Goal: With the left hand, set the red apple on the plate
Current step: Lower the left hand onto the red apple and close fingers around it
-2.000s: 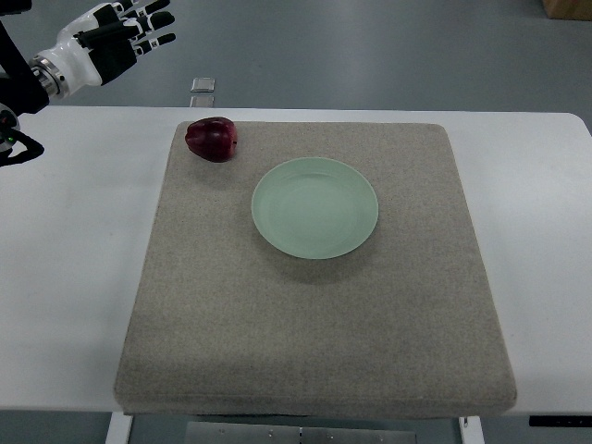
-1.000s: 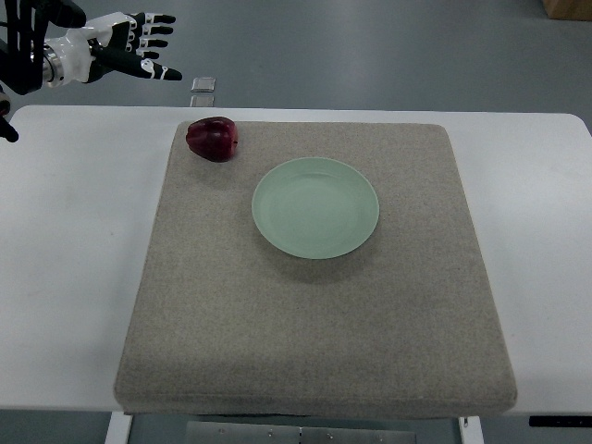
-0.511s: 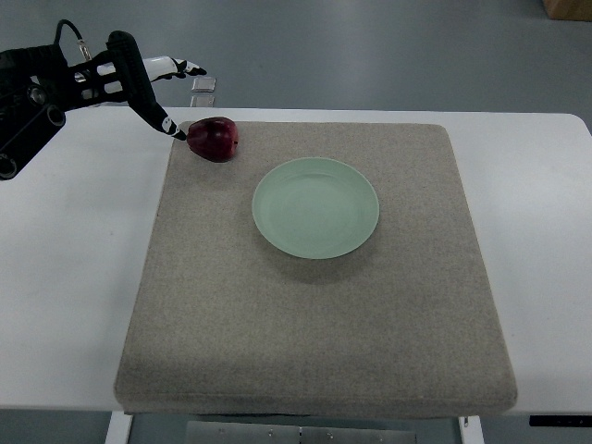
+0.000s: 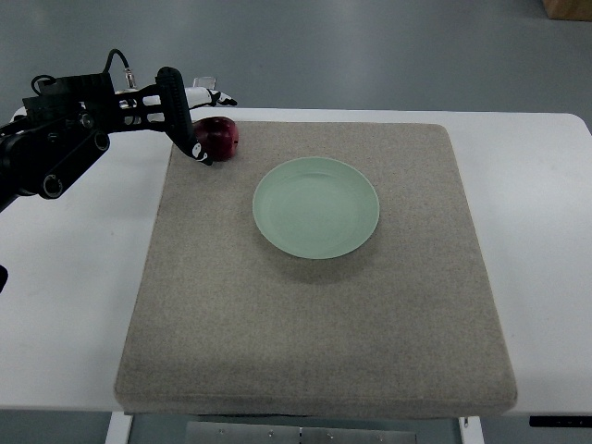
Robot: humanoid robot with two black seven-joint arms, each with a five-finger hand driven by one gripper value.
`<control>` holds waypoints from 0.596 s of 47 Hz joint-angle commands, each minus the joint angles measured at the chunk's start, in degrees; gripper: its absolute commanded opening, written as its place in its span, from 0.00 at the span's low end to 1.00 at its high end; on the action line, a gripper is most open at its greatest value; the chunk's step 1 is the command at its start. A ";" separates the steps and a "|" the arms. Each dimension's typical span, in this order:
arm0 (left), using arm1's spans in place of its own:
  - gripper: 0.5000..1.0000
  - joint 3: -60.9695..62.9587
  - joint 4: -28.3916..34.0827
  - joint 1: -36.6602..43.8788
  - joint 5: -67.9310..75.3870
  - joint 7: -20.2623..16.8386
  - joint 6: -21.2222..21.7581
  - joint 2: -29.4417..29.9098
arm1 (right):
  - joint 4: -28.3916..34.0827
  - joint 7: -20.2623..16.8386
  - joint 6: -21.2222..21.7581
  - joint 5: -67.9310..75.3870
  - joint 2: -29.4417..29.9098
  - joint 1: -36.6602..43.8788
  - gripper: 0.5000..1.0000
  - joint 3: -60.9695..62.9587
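Note:
A dark red apple (image 4: pixel 222 139) lies on the far left corner of the grey felt mat (image 4: pixel 314 314). A pale green plate (image 4: pixel 263 200) sits empty near the mat's middle, to the right of the apple and nearer to me. My left hand (image 4: pixel 211 125) reaches in from the left edge and straddles the apple. Its black thumb (image 4: pixel 181 116) slants down the apple's left side and its white fingers (image 4: pixel 215 95) stretch just beyond it. The fingers are spread and have not closed on the fruit. My right arm is out of view.
The mat lies on a white table (image 4: pixel 74 277) with bare strips on both sides. Beyond the far edge is grey floor, and a brown box corner (image 4: pixel 566 7) shows at the top right.
My left hand has come down from above the far left floor area and moved right to the apple, with the thumb now alongside it. Apple and plate have stayed put.

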 commanded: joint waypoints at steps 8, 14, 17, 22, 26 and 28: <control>0.99 0.19 1.82 0.00 0.23 0.17 1.49 -1.65 | 0.00 -0.01 0.00 0.00 0.00 -0.01 0.86 0.00; 0.97 1.50 3.13 0.08 0.23 0.17 3.51 -2.62 | 0.00 -0.01 0.00 0.00 0.00 -0.01 0.86 0.00; 0.96 1.86 3.93 0.08 0.23 0.17 4.22 -2.71 | 0.00 -0.01 0.00 0.00 0.00 -0.01 0.86 0.00; 0.89 1.86 4.10 0.08 0.14 0.08 4.39 -2.71 | 0.00 -0.01 0.00 0.00 0.00 -0.01 0.86 0.00; 0.79 1.86 4.19 0.08 0.14 0.08 4.39 -2.71 | 0.00 -0.01 0.00 0.00 0.00 -0.01 0.86 0.00; 0.77 1.86 4.19 0.08 0.05 0.08 4.39 -2.71 | 0.00 -0.01 0.00 0.00 0.00 -0.01 0.86 0.00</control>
